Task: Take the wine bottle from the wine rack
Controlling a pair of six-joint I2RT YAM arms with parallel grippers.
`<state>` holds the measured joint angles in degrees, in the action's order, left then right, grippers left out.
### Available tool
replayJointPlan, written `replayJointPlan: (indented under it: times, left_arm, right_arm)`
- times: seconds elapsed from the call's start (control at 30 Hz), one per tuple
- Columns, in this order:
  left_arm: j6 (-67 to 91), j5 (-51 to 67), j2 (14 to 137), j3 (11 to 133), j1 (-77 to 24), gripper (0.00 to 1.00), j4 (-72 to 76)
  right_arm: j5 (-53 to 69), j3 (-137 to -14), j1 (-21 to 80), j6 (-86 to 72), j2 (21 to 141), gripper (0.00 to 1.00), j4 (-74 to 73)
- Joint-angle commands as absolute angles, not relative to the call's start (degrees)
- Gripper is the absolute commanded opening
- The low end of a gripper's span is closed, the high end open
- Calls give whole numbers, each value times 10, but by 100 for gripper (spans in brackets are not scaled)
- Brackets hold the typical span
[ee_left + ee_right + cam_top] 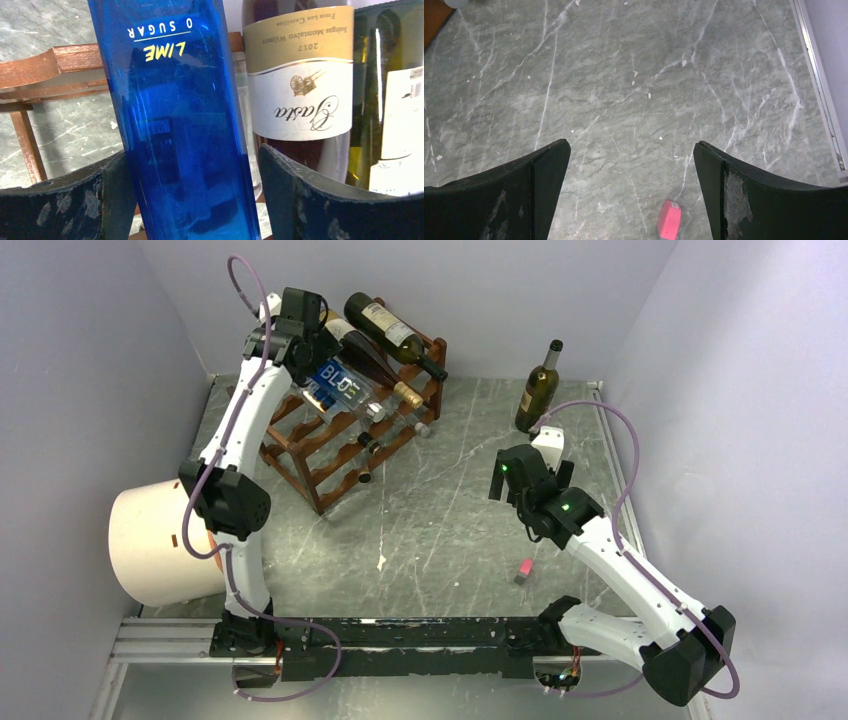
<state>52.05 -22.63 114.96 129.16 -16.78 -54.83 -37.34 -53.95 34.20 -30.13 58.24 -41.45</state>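
The reddish-brown wine rack (318, 455) stands at the back left and holds several bottles. A blue glass bottle (340, 386) lies on its top tier. In the left wrist view the blue bottle (175, 125), printed "LIME 0 SUGAR", fills the space between my fingers. My left gripper (312, 368) straddles it: the left finger (75, 200) touches the glass and a narrow gap shows at the right finger (320, 200). My right gripper (520, 486) is open and empty over bare table, as the right wrist view (631, 147) shows.
A white-labelled wine bottle (300, 80) and a green one (385, 100) lie beside the blue bottle. A rack rail (50, 62) shows to its left. A green bottle (538, 390) stands at the back right. A small pink block (523, 570) lies on the table. A white tub (155, 545) sits left.
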Motion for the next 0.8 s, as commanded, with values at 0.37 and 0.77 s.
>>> replayJointPlan:
  times: [0.37, 0.77]
  left_arm:
    - [538, -230, 1087, 1250, -177, 50, -511]
    - [536, -191, 923, 1127, -160, 10, -422]
  right_arm:
    - [-389, -544, 343, -296, 592, 100, -406]
    - [-354, -551, 350, -248, 593, 100, -412]
